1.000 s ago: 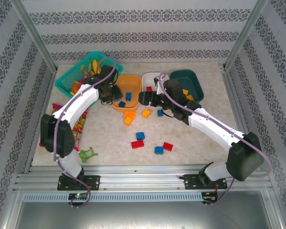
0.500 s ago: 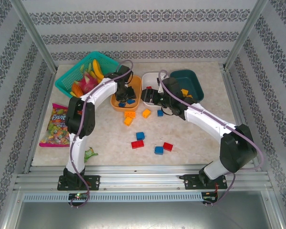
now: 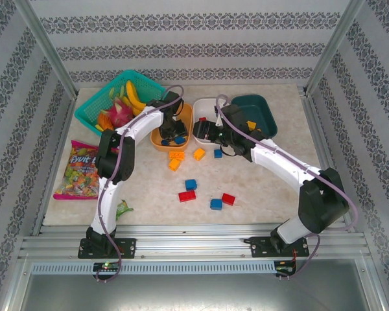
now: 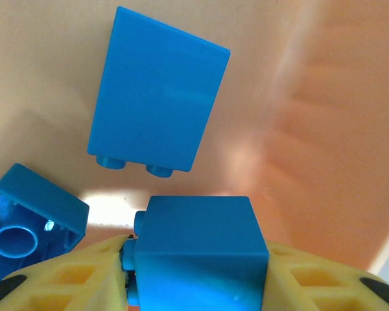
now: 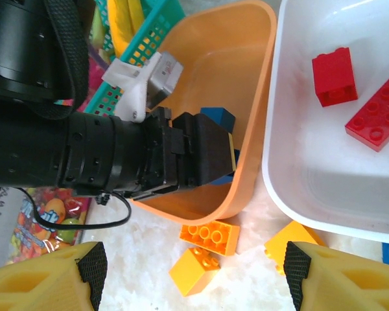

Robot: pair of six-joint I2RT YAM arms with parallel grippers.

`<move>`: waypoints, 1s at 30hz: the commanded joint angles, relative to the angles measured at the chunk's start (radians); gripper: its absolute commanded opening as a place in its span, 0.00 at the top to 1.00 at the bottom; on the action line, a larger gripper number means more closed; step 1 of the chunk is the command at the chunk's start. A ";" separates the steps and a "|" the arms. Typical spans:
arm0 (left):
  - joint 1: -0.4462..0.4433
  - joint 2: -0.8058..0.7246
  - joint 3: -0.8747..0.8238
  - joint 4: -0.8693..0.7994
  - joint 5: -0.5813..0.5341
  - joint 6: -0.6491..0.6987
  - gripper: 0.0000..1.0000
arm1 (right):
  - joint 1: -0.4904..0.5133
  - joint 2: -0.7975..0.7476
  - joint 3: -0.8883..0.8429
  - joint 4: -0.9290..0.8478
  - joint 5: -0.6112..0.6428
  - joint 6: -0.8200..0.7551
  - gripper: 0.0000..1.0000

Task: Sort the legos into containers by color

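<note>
My left gripper [image 4: 198, 259] is down inside the orange tub [image 3: 158, 144], opening to release a blue brick [image 4: 194, 227] that fills the space between its yellow fingers. Two more blue bricks [image 4: 157, 97] lie on the tub floor ahead of it. My right gripper [image 5: 194, 275] hangs open over the table at the near ends of the orange tub [image 5: 246, 188] and the white tub [image 5: 292, 168], above two orange bricks [image 5: 209, 236]. Red bricks [image 5: 334, 76] lie in the white tub. The dark teal tub [image 3: 256, 107] holds an orange brick [image 3: 251, 125].
Loose blue bricks [image 3: 190, 184] and red bricks [image 3: 228, 199] lie mid-table, and a yellow brick [image 3: 199, 153] and a blue one [image 3: 218, 153] near the tubs. A teal fruit basket [image 3: 91, 116] stands back left, a snack bag [image 3: 81, 168] left, a green scrap [image 3: 118, 208] near the front.
The left arm swung right and lowered its gripper with the blue brick into the orange tub. The right gripper drew back a little toward the white tub.
</note>
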 commanded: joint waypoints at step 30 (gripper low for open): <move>0.047 -1.306 -1.125 0.121 -0.112 -0.160 0.13 | 0.379 0.546 0.422 -0.393 0.355 0.330 0.19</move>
